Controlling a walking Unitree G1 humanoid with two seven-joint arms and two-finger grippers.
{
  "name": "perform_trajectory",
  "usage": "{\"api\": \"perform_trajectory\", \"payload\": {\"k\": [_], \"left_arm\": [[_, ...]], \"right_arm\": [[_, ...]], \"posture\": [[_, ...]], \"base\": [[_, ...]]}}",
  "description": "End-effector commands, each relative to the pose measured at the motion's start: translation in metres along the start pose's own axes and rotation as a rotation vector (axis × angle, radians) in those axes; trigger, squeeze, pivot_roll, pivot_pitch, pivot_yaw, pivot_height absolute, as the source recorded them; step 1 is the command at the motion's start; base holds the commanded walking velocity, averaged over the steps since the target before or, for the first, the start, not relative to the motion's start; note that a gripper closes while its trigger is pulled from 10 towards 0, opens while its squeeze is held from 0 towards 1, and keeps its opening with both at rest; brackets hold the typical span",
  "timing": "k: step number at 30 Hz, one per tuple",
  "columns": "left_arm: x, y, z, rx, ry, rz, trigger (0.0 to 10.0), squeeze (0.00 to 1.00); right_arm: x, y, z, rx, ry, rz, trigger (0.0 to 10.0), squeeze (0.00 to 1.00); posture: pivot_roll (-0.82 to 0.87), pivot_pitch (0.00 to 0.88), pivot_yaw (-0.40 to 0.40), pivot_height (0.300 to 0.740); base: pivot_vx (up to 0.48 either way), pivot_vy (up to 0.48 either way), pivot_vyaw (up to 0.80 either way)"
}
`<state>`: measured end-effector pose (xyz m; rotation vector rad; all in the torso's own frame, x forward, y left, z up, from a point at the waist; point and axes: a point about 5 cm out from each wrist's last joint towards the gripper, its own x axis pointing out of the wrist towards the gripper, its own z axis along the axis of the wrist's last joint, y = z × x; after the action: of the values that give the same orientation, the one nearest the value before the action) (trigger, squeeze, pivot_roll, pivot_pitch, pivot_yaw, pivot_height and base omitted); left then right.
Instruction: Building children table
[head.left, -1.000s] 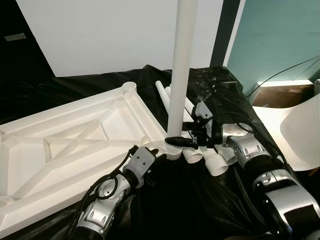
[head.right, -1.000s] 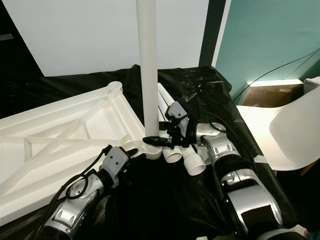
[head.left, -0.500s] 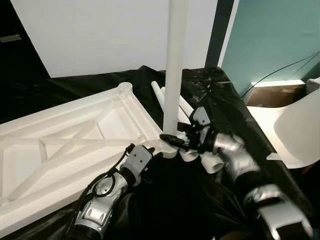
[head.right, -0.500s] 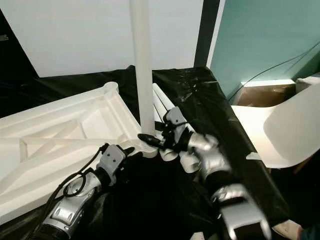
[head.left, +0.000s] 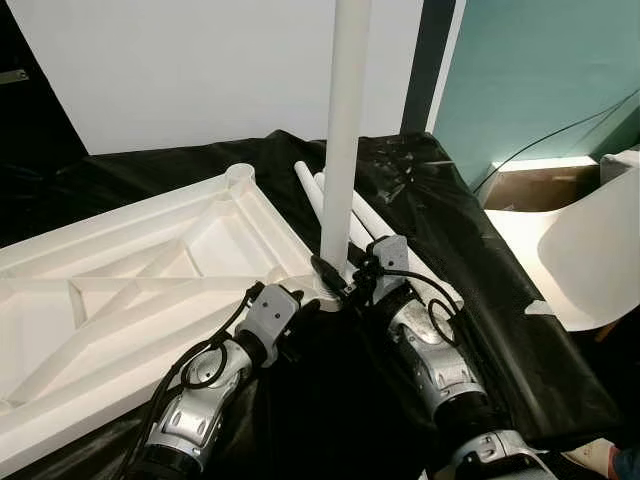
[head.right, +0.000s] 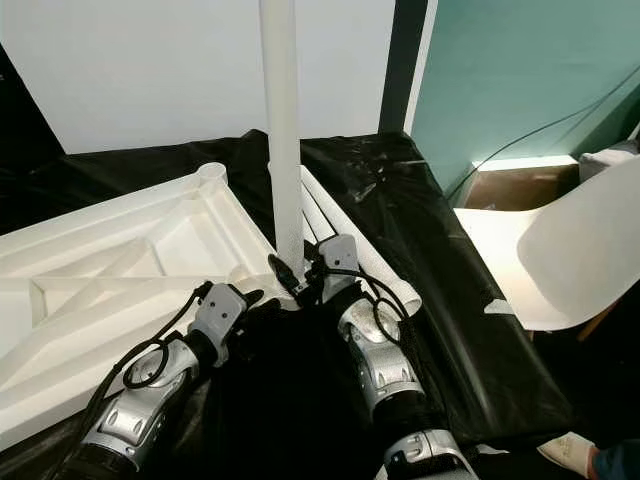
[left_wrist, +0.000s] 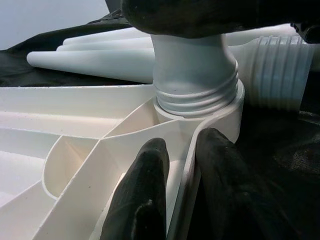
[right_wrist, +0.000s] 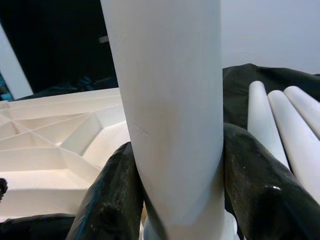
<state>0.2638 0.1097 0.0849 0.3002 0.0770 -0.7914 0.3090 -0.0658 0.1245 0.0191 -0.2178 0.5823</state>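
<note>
The white tabletop (head.left: 150, 270) lies upside down on black cloth. A white leg (head.left: 345, 150) stands upright in its near right corner socket (left_wrist: 197, 95), a few threads still showing above the socket. My right gripper (head.left: 335, 280) is shut on the leg's base; in the right wrist view the leg (right_wrist: 170, 100) sits between both fingers (right_wrist: 112, 195). My left gripper (head.left: 300, 305) is shut on the tabletop rim (left_wrist: 182, 170) just below that socket, one finger (left_wrist: 145, 190) inside the rim and one outside.
Several spare white legs (head.left: 375, 225) lie on the cloth behind the upright one. A white chair (head.left: 600, 250) stands at the right, past the cloth's edge. Another corner socket (head.left: 240, 175) is at the far end of the tabletop.
The camera has shifted. My right forearm has swung from the right of the leg round to its near side, still holding the base. The left gripper keeps its hold on the rim.
</note>
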Motion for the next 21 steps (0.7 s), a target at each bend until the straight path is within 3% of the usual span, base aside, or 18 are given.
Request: {"api": "perform_trajectory", "payload": {"k": [1,2,5,6,8,9,10,11,13,15,18,21], "left_arm": [[-0.005,-0.028,-0.024,-0.043,0.106,-0.142,10.0,0.0],[-0.005,-0.028,-0.025,-0.043,0.107,-0.142,10.0,0.0],[-0.005,-0.028,-0.025,-0.044,0.107,-0.141,10.0,0.0],[-0.005,-0.028,-0.025,-0.045,0.106,-0.14,10.0,0.0],[-0.005,-0.028,-0.025,-0.046,0.106,-0.14,10.0,0.0],[-0.004,-0.029,-0.025,-0.047,0.105,-0.139,10.0,0.0],[-0.004,-0.029,-0.025,-0.047,0.105,-0.139,10.0,0.0],[-0.004,-0.029,-0.025,-0.048,0.105,-0.139,10.0,0.0],[-0.003,-0.029,-0.025,-0.048,0.105,-0.139,10.0,0.0],[-0.003,-0.029,-0.025,-0.048,0.105,-0.138,10.0,0.0],[-0.002,-0.029,-0.025,-0.048,0.103,-0.139,10.0,0.0],[-0.001,-0.029,-0.025,-0.049,0.101,-0.138,10.0,0.0]], "right_arm": [[0.004,-0.02,0.025,-0.031,-0.105,-0.16,0.0,0.0],[0.005,-0.016,0.024,-0.043,-0.088,-0.128,6.6,0.0],[0.005,-0.01,0.022,-0.057,-0.069,-0.097,6.6,0.0],[0.008,-0.008,0.02,-0.033,-0.042,-0.04,10.0,1.0],[0.009,-0.006,0.018,-0.012,-0.023,0.0,10.0,1.0],[0.011,-0.003,0.016,-0.004,0.006,0.098,10.0,0.12],[0.011,-0.003,0.016,-0.004,0.006,0.098,10.0,0.12],[0.011,-0.002,0.014,-0.004,0.024,0.167,10.0,0.0],[0.012,-0.004,0.014,-0.04,0.049,0.289,10.0,0.0],[0.012,-0.007,0.014,-0.053,0.057,0.328,10.0,0.0],[0.014,-0.019,0.013,-0.107,0.139,0.47,10.0,0.0],[0.013,-0.023,0.012,-0.122,0.172,0.521,10.0,0.0]], "posture": [[0.18,0.0,-0.006,0.74],[0.18,0.0,-0.006,0.74],[0.18,0.0,-0.006,0.74],[0.18,0.0,-0.01,0.74],[0.18,0.0,-0.01,0.74],[0.18,0.0,-0.011,0.74],[0.18,0.0,-0.011,0.74],[0.18,0.0,-0.011,0.74],[0.17,0.0,-0.015,0.74],[0.17,0.0,-0.015,0.74],[0.17,0.0,-0.018,0.74],[0.17,0.0,-0.019,0.74]], "base": [[0.0,0.0,0.0],[0.0,0.0,0.0],[0.0,0.0,0.0],[0.0,0.0,0.0],[0.0,0.0,0.0],[0.0,0.0,0.0],[0.0,0.0,0.0],[0.0,0.0,0.0],[0.0,0.0,0.0],[0.0,0.0,0.0],[0.0,0.0,0.0],[0.0,0.0,0.0]]}}
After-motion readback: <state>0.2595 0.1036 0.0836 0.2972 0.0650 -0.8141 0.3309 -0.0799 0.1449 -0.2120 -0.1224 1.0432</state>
